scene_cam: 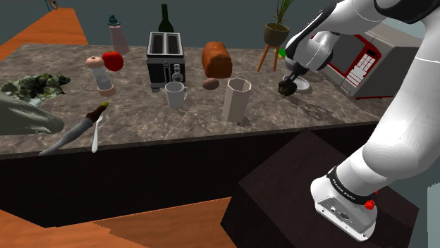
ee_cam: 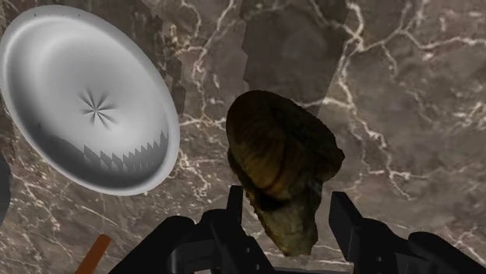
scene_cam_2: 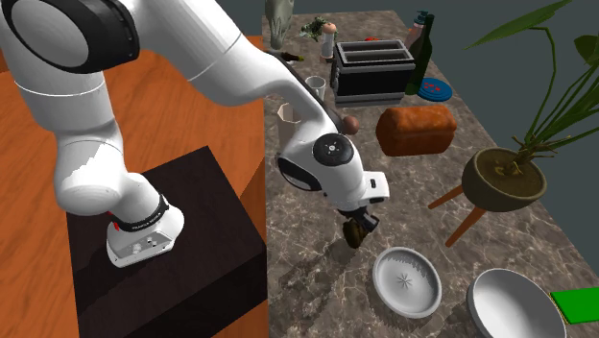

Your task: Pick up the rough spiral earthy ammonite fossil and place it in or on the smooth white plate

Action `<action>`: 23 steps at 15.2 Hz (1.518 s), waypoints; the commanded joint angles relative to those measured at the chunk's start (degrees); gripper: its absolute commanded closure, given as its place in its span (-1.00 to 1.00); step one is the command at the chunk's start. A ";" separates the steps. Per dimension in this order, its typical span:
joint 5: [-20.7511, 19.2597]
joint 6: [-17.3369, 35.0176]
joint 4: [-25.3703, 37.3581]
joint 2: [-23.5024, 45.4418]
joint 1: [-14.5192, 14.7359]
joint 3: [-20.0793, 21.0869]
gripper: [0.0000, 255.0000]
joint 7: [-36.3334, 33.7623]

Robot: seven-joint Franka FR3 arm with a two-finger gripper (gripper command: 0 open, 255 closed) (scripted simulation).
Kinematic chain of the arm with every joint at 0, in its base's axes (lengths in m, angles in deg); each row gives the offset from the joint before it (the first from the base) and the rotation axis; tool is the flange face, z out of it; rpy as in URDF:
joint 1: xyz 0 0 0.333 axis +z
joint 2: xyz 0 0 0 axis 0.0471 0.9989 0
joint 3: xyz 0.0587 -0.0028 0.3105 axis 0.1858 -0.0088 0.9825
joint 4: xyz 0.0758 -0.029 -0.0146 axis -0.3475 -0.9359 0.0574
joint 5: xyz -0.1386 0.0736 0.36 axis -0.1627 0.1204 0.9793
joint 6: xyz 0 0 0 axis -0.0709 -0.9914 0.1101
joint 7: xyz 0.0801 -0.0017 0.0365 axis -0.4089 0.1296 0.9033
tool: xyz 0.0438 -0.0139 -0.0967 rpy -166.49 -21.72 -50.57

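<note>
The tool (scene_cam: 288,84) in the shoulder view hangs low over the far right end of the surface (scene_cam: 211,118), past the tall pale cup (scene_cam: 237,98) and the loaf of bread (scene_cam: 216,59). A dark lump, the fossil (scene_cam: 285,89), sits at its tip. The white plate (scene_cam: 307,85) shows just behind it, a little to the view's right.

In the second exterior view the tool (scene_cam_2: 359,222) points down with the brown fossil (scene_cam_2: 359,233) under it. The fossil seems a little clear of the surface, though I cannot be sure of the gap. The plate (scene_cam_2: 407,281), round with a star mark at its middle, lies near the fossil, toward the view's lower right. A 2nd, larger pale dish (scene_cam_2: 515,305) sits further that way. I take the nearer 1 for the goal, without being certain.

In the wrist view the 2 fingers (ee_cam: 345,222) stand partly closed on the fossil (ee_cam: 276,152). They clasp it across its narrow width, and its long axis runs away from the tool, crosswise to the line between them. The plate (ee_cam: 86,101) lies apart from the fossil, out beyond the other finger (ee_cam: 234,204). By my judgement the coming move is a short sideways carry toward that finger's side until the fossil hangs over the star mark. After that the tool lowers and lets go.
</note>
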 commanded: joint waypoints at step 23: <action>-7.23 -18.06 17.33 1.43 -3.85 -7.67 1.00 -1.01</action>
